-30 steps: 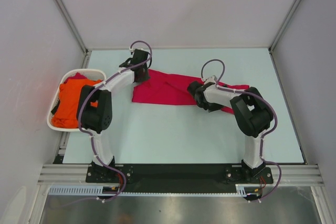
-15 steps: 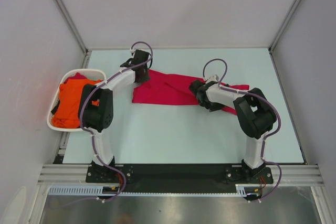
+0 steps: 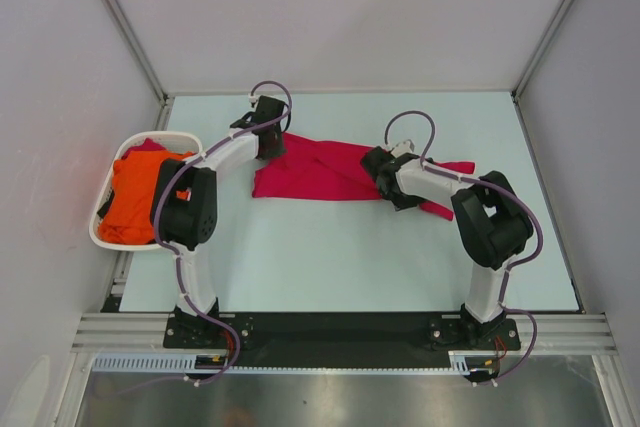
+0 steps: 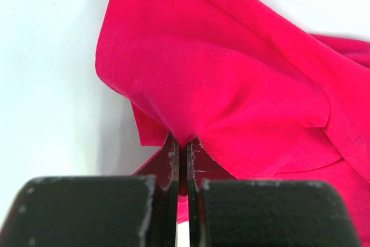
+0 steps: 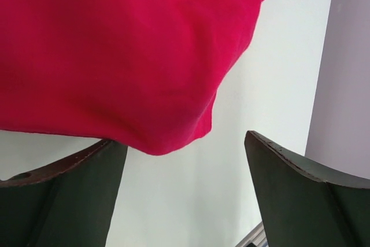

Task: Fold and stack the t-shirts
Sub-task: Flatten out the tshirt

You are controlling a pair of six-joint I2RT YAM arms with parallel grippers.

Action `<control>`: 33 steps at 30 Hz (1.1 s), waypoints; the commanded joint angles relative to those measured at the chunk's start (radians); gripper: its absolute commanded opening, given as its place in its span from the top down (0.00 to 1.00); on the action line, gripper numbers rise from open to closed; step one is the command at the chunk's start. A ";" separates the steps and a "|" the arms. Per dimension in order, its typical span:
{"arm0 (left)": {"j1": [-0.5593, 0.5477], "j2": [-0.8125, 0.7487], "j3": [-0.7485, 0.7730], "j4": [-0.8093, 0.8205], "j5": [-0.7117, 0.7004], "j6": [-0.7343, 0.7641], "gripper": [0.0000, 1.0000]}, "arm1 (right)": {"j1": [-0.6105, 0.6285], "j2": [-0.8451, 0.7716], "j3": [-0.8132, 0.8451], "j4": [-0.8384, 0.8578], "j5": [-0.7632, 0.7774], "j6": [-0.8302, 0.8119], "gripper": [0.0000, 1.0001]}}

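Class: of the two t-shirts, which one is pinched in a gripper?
The crimson t-shirt, clamped by the left gripper out on the table; the orange t-shirt lies bunched in the white basket.

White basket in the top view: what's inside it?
A crumpled orange t-shirt fills the basket; a scrap of red cloth shows at its far rim. The left arm covers the side next to the table, and anything under the orange is hidden.

top external: high at 6 o'clock, looking down, far | left wrist: close on crimson t-shirt (image 4: 231, 73), 11 o'clock | right wrist: close (same shirt), 1 o'clock | shared: that shirt
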 commanded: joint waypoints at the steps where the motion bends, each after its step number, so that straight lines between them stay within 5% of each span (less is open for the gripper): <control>1: 0.002 -0.004 0.038 0.004 -0.018 0.019 1.00 | -0.004 0.007 0.050 0.030 -0.026 -0.029 0.12; 8: 0.002 0.005 0.036 0.003 -0.021 0.019 1.00 | -0.011 -0.026 0.036 0.112 -0.082 -0.045 0.13; 17: 0.000 0.014 0.027 0.000 -0.021 0.018 1.00 | -0.034 -0.003 0.068 0.165 -0.129 -0.064 0.27; 19: 0.002 0.014 0.027 0.003 -0.021 0.019 1.00 | -0.043 0.000 0.076 0.178 -0.146 -0.076 0.42; 22: 0.002 0.014 0.027 0.001 -0.021 0.019 1.00 | -0.054 0.032 0.114 0.150 -0.131 -0.076 1.00; 33: 0.010 -0.007 0.056 -0.039 -0.141 0.010 1.00 | -0.070 0.040 0.123 0.050 0.070 -0.001 1.00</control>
